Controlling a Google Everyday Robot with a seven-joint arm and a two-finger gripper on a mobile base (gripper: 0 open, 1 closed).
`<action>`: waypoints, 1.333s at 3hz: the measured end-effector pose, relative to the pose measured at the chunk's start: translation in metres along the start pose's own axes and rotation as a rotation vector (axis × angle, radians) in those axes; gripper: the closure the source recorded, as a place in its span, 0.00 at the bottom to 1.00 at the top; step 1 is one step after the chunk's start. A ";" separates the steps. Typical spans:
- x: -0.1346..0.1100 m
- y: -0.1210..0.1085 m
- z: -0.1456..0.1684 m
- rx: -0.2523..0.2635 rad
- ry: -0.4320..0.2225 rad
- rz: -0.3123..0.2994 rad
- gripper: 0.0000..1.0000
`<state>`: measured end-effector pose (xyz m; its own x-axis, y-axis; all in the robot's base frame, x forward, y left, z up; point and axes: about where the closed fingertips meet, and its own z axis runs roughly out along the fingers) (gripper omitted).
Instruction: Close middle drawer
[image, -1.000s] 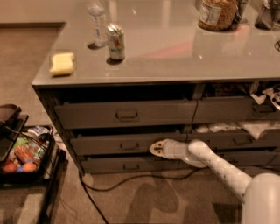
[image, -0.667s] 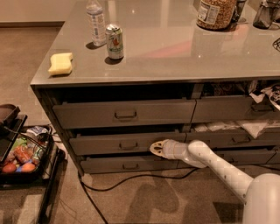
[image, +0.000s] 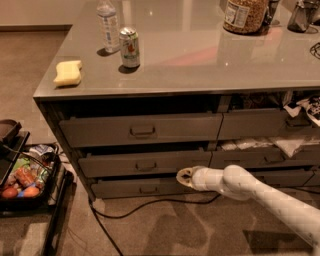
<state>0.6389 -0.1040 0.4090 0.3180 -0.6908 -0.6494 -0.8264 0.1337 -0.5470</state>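
The middle drawer (image: 145, 163) is the wide dark-grey one in the left column, with a low flat front and a small loop handle (image: 146, 166). It stands slightly out from the cabinet, with a dark gap above its front. The taller top drawer (image: 142, 130) above it also stands out a little. My gripper (image: 183, 176), on a white arm that comes in from the lower right, is low at the right end of the middle drawer's front, just below its bottom edge and in front of the bottom drawer (image: 142, 189).
On the counter (image: 200, 55) stand a water bottle (image: 108, 25), a soda can (image: 130, 47), a yellow sponge (image: 68, 73) and a jar (image: 245, 15). The right-hand drawers (image: 280, 145) hold white bags. A black cart with food (image: 22, 180) stands at the left. A cable (image: 150, 204) lies on the carpet.
The gripper has stayed at the right end of the middle drawer's front, shifting only slightly. The drawer looks about as far out as before.
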 end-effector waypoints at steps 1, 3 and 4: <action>-0.020 -0.010 -0.062 0.129 0.073 0.063 1.00; -0.055 -0.005 -0.224 0.441 0.279 0.223 1.00; -0.054 0.032 -0.244 0.432 0.324 0.238 1.00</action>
<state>0.4817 -0.2357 0.5560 -0.0674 -0.7788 -0.6236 -0.5716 0.5425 -0.6157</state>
